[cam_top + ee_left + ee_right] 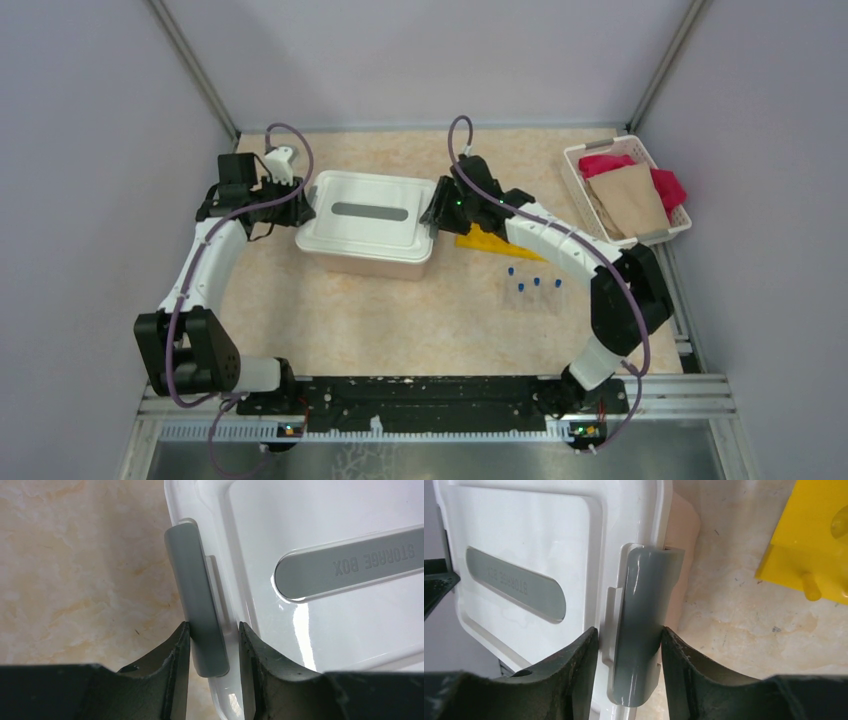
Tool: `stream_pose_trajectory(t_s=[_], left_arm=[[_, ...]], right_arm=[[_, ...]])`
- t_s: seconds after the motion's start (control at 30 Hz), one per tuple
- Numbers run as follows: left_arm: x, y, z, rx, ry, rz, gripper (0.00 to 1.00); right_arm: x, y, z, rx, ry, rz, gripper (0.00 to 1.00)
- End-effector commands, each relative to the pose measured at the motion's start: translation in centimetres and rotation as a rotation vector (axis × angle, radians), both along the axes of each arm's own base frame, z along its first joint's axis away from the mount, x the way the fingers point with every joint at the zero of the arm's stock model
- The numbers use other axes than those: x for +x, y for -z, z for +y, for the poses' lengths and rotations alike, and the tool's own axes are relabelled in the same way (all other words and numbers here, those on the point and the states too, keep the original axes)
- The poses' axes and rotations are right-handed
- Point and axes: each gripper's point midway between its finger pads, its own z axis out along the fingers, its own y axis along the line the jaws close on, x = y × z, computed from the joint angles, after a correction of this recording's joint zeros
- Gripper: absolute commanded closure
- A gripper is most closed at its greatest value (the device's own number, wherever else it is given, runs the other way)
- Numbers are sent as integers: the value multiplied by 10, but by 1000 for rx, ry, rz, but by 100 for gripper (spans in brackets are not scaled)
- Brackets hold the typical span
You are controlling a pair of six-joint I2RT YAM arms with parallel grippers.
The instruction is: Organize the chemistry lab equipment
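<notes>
A white lidded storage box stands mid-table with a grey latch at each end. My left gripper straddles the left latch; its jaws are closed on the latch and lid rim. My right gripper is closing on the right latch, with its jaws on both sides. The yellow tube rack lies right of the box, partly under my right arm, and shows in the right wrist view. Several blue-capped tubes stand further right. The flask and squeeze bottle are out of view.
A white basket with pink and tan cloths sits at the back right corner. Grey walls and metal frame rails enclose the table on three sides. The arm bases sit on the black rail at the near edge.
</notes>
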Motion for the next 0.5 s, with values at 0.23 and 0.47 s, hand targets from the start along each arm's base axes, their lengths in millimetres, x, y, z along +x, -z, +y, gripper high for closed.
stream_pose_trajectory(t_s=[0.23, 0.47], left_arm=[[8, -22, -25, -96, 113, -68, 70], [27, -27, -32, -156, 115, -85, 66]], right_arm=[[34, -32, 6, -129, -23, -146, 67], [66, -30, 0, -158, -15, -140, 51]])
